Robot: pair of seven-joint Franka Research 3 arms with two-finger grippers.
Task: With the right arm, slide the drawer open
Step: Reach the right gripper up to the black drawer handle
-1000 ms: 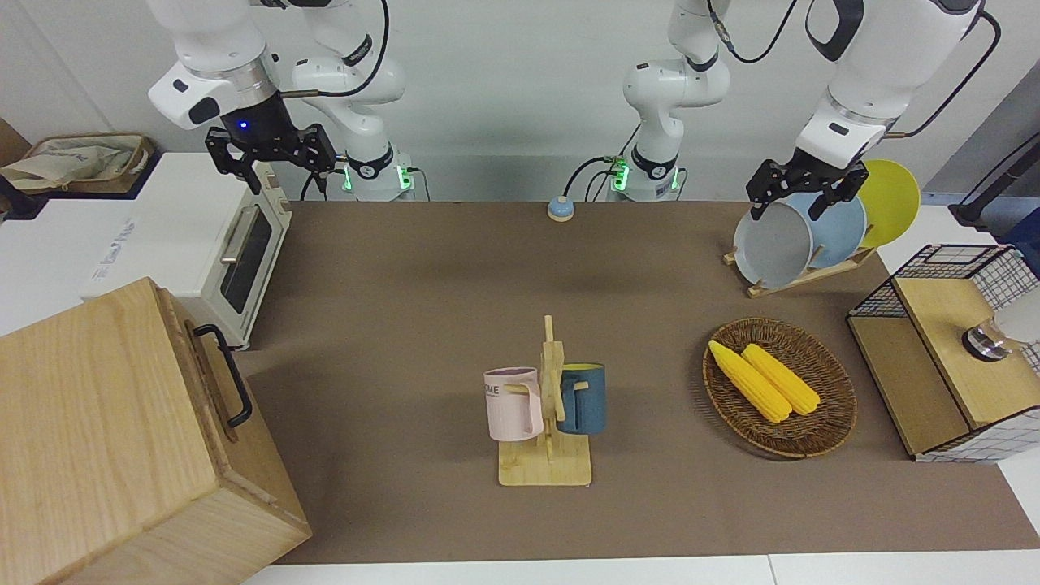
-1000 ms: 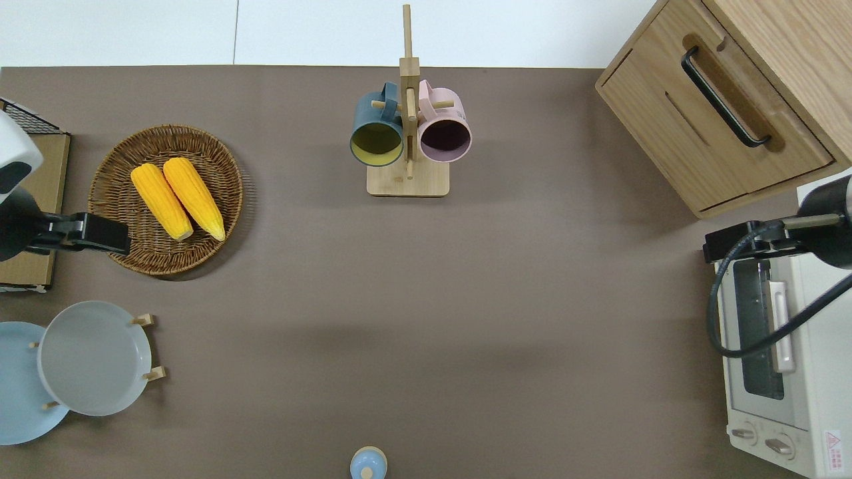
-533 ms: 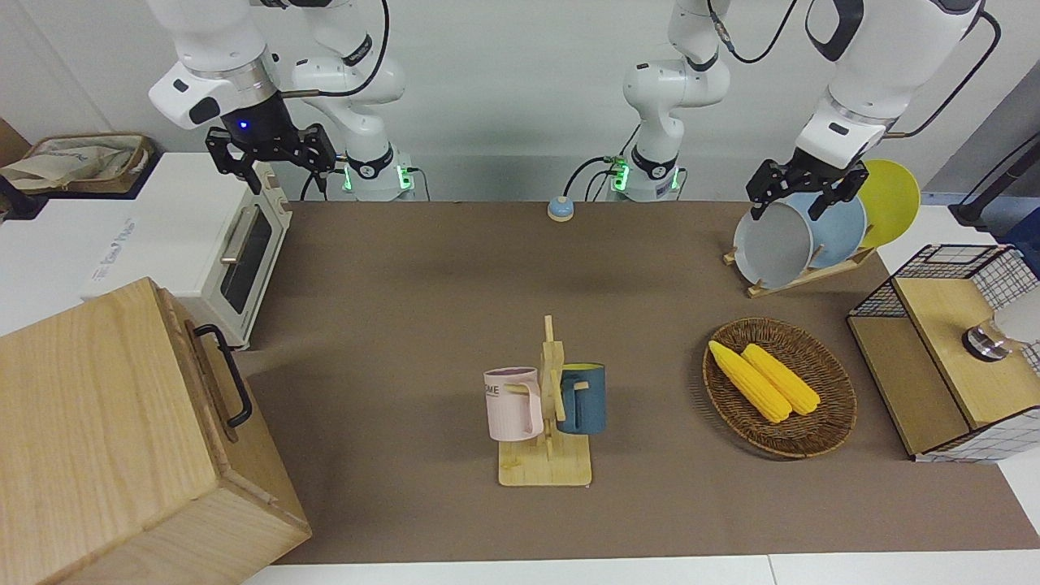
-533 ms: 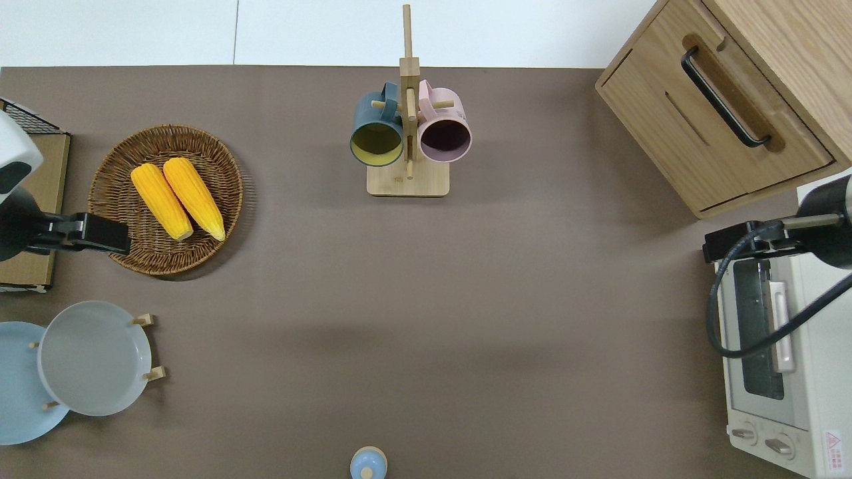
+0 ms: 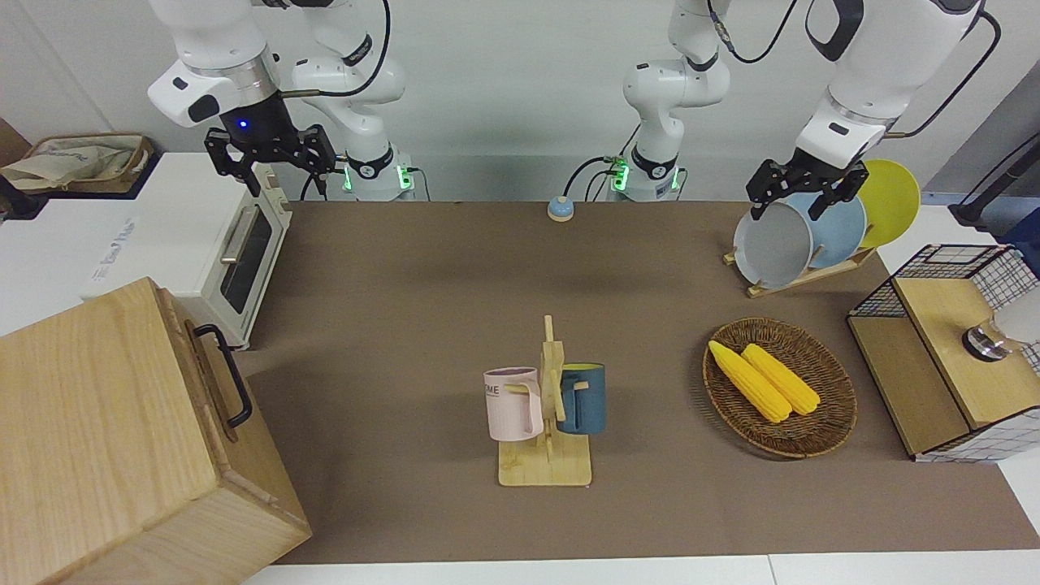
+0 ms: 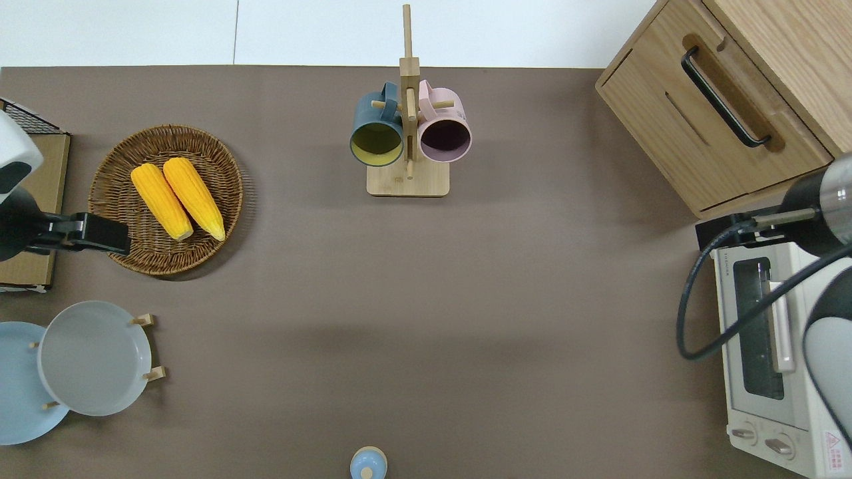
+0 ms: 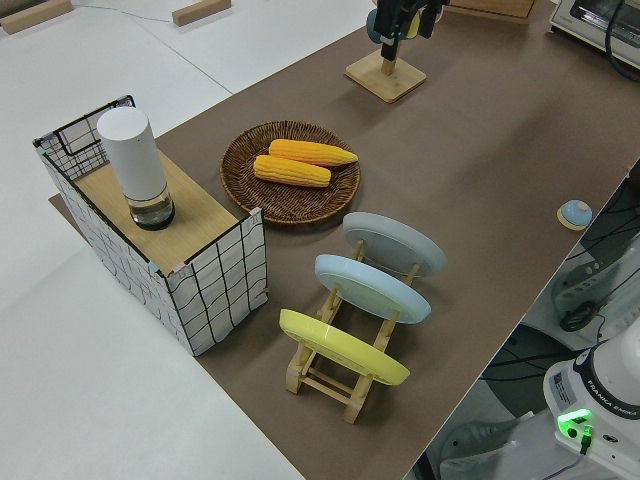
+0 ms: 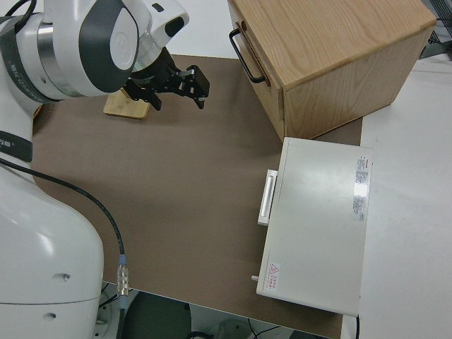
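Observation:
The drawer (image 6: 795, 150) is the upper front of a large pale wooden box (image 5: 97, 431) at the right arm's end of the table, farther from the robots than the toaster oven. It is shut. Its black bar handle (image 6: 724, 96) also shows in the front view (image 5: 229, 382) and the right side view (image 8: 247, 53). My right gripper (image 5: 272, 166), blue light on its wrist, is open and empty. In the overhead view it (image 6: 732, 229) hangs over the gap between the oven and the box, apart from the handle. The left gripper (image 5: 800, 195) is parked and open.
A white toaster oven (image 6: 765, 346) stands beside the box, nearer to the robots. A mug tree (image 5: 546, 406) with two mugs stands mid-table. A basket (image 5: 837, 406) with corn, a plate rack (image 5: 800, 231) and a wire-mesh shelf (image 5: 951, 349) are at the left arm's end.
The right gripper has moved a little away from the robots, from over the oven's edge toward the wooden box. The drawer and the left arm have not moved.

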